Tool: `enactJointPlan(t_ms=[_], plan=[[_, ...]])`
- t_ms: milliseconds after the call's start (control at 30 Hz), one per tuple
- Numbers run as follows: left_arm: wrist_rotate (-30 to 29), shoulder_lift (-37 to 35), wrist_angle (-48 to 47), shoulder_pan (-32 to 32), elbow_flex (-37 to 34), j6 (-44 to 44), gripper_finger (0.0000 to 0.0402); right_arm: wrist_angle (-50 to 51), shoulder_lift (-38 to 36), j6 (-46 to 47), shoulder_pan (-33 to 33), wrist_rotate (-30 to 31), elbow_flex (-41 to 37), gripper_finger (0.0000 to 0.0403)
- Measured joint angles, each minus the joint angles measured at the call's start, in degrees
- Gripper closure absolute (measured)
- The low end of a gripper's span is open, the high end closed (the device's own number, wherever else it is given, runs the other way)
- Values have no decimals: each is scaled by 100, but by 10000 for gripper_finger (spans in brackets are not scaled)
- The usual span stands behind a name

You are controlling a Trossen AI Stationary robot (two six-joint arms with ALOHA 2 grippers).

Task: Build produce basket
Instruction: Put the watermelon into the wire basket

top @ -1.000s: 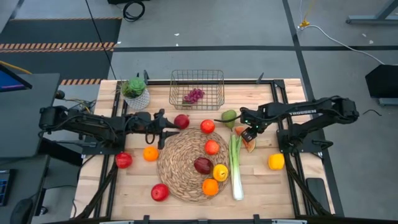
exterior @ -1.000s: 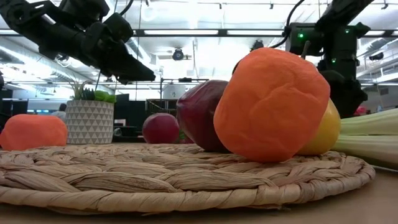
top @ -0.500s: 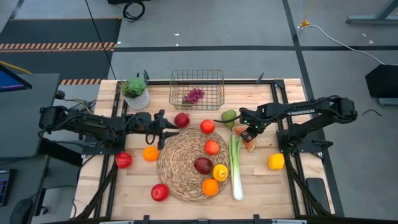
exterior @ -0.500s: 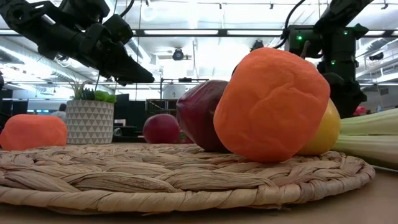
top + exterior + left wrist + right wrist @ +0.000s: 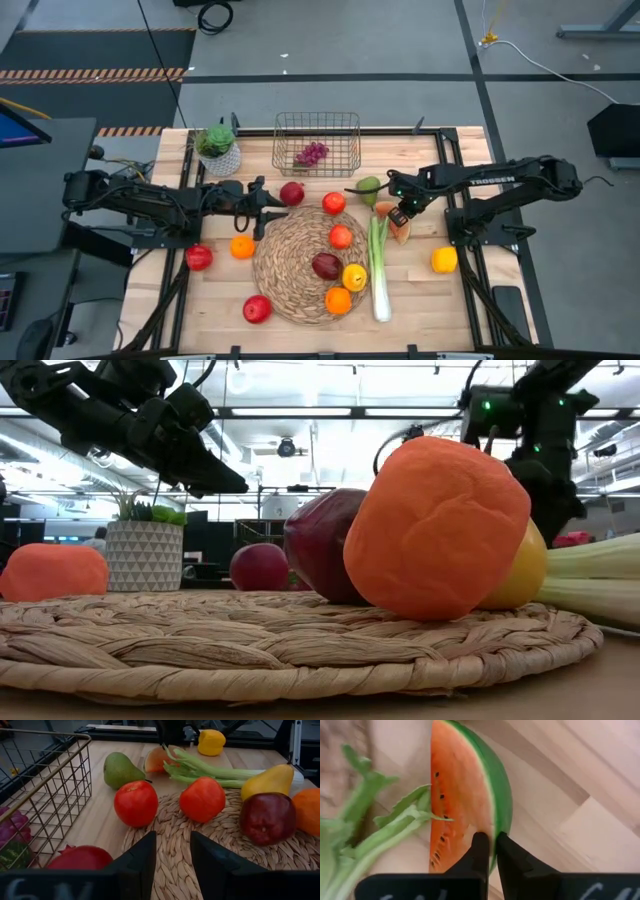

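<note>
Beside the long green-white leek (image 5: 379, 262), the red watermelon slice with green rind (image 5: 470, 790) is clamped at its edge by the right hand (image 5: 489, 851). Near the dark red apple (image 5: 292, 193), the left hand (image 5: 172, 852) is kept apart, holding nothing. Purple grapes (image 5: 312, 153) are seen inside the dark wire basket (image 5: 317, 121) on the wooden worktop (image 5: 430, 300).

A round woven straw mat (image 5: 308, 263) lies at the center of the wooden table (image 5: 430, 295). A white pot with green plant (image 5: 219, 150) stands at ten o'clock from it, near the table's edge.
</note>
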State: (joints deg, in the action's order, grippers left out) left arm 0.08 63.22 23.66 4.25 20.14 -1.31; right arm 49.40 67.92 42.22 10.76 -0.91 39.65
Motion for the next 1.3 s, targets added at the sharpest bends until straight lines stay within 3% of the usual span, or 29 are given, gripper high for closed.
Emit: enactJointPlan(t_ms=[167, 333, 467, 800, 1067, 1300], plan=[[0, 0, 0, 0, 0, -1, 276, 316, -76, -90, 0, 46, 609, 377], [1, 0, 2, 0, 0, -1, 276, 985, -76, -348, 17, 669, 1398, 378], [2, 0, 2, 0, 0, -1, 276, 957, -76, -726, 120, 1036, 1945, 378], [0, 0, 9, 2, 2, -55, 276, -727, -12, -2451, 852, 1273, 2693, 379], [0, 2, 17, -35, 4, -140, 276, -2071, 436, -3228, 1587, 601, 2790, 379], [-2, 2, 16, -31, 4, -109, 276, -3068, 1185, -3548, 1801, 232, 2790, 378]])
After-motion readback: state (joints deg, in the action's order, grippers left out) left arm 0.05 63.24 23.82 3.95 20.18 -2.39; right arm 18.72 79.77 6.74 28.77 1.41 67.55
